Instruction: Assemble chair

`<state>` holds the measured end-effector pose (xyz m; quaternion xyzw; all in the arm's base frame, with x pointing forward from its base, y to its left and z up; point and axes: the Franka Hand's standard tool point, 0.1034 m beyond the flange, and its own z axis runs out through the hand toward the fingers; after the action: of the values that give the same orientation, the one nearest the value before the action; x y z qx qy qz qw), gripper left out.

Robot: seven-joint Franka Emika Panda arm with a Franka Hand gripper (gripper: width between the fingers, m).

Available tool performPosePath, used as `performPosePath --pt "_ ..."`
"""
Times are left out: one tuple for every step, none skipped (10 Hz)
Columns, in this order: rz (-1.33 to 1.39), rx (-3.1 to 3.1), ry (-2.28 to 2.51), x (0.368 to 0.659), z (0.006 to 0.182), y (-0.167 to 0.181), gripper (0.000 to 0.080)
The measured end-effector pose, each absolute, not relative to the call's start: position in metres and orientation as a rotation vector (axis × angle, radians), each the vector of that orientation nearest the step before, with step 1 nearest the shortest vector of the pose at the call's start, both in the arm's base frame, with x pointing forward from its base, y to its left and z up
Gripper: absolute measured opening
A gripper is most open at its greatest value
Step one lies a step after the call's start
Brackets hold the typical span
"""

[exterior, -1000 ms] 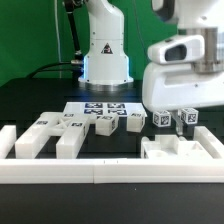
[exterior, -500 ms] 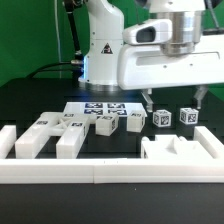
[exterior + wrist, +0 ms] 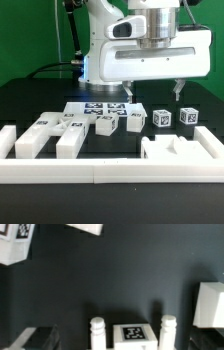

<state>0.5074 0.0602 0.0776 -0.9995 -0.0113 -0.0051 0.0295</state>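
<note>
Black tabletop (image 3: 30,100) under a green backdrop, fenced along the near edge by white border rails (image 3: 100,172). At mid-table, lying flat, the marker board (image 3: 100,106). Chair parts (image 3: 137,120) all loose around it, none visibly joined: two long bars (image 3: 35,138) to the exterior view's left of the marker board and nearer the front; small blocks (image 3: 104,123) just in front of it; two tagged cubes (image 3: 162,118) in a row to its exterior-view right; the notched plate (image 3: 180,150) further forward on that same side.

Judged from this: assembly barely begun, every joint left to make.

Arm reaching down from above, wrist vertical, gripper (image 3: 152,92) poised to the exterior view's right of the marker board, over the cube row and clear of the table. Fingers (image 3: 97,331) spread wide, holding nothing. In the wrist view, two pegs and a tagged block framed between them, no visible contact. Probably lining up to pick that piece.
</note>
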Motion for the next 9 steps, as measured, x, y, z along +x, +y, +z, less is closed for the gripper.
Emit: performPosePath --pt "-0.015 -3.082 -0.035 0.507 0.077 0.06 0.0649" --pt "-0.015 -3.082 -0.035 0.507 0.077 0.06 0.0649" --pt "-0.012 -3.083 -0.028 0.506 0.076 0.058 0.0649" --pt "0.009 -3.087 0.068 0.496 0.071 0.042 0.0649" --pt "0.033 -3.088 0.111 0.488 0.067 0.033 0.0649" --pt "0.041 -3.09 0.131 0.484 0.065 0.03 0.0649" --pt "0.038 -3.089 0.129 0.485 0.066 0.032 0.0649" --pt "0.042 -3.076 0.258 0.485 0.066 0.033 0.0649" --pt "0.044 -3.07 0.316 0.485 0.065 0.034 0.0649"
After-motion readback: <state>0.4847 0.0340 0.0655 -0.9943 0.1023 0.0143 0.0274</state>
